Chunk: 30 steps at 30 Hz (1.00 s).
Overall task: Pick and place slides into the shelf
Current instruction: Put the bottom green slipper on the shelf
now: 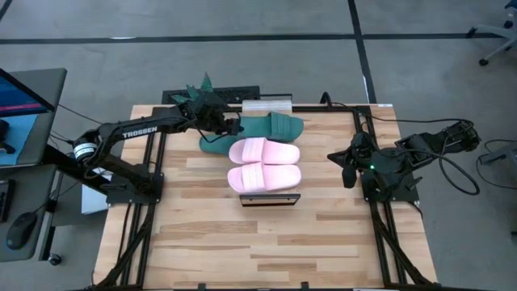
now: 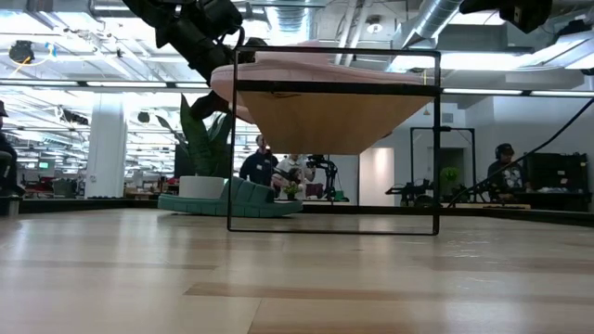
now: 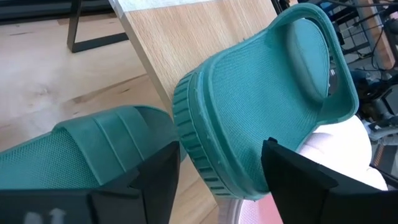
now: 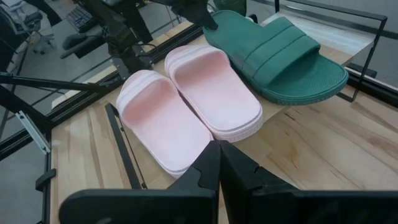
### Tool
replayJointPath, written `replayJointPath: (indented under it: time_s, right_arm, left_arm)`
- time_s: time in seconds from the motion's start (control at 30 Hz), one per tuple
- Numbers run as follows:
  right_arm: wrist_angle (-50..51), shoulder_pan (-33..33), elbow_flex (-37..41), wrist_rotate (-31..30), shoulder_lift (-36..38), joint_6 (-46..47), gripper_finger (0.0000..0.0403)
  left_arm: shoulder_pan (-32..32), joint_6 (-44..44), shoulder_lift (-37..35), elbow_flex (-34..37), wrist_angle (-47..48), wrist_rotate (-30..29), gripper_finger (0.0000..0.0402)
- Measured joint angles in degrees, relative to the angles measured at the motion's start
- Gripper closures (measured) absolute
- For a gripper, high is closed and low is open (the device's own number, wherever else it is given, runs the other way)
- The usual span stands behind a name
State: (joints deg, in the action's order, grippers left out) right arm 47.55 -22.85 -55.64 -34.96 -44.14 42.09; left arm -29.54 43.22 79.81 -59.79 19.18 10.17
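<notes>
Slides (image 1: 264, 164) on shelf (image 1: 270, 199) | green slide (image 1: 275, 126) possibly overhanging | left tool (image 1: 232, 125) gripping green slide | right tool (image 1: 343, 158) clenched, empty

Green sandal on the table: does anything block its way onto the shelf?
Yes. The shelf carries the other green sandal and both pink sandals, leaving little bare plank. The left claw grips the heel of the green sandal on the shelf.

The green slides (image 3: 261, 118) look like matt rubber, with a finely pebbled footbed and ribbed sole edge. The pink slides (image 4: 193, 106) are matt and smooth. The shelf (image 3: 180, 37) has a pale wood top on a thin dark metal frame. The worktop (image 1: 210, 234) is light, planked wood.
</notes>
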Motion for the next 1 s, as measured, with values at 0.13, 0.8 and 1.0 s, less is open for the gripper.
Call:
replayJointPath:
  time_s: [0.13, 0.8, 1.0]
  right_arm:
    - [0.0, 0.0, 0.0, 0.0, 0.0, 0.0, 0.0403]
    - [0.1, 0.0, 0.0, 0.0, -0.1, 0.0, 0.0403]
    - [0.1, 0.0, 0.0, 0.0, -0.1, 0.0, 0.0403]
  left_arm:
    - [-0.1, -0.1, 0.0, 0.0, 0.1, -0.4, 0.018]
    - [-0.3, 0.3, 0.0, 0.0, 0.8, -1.5, 0.0179]
    - [-1.8, -0.1, 0.0, 0.0, 0.8, 0.8, 0.0179]
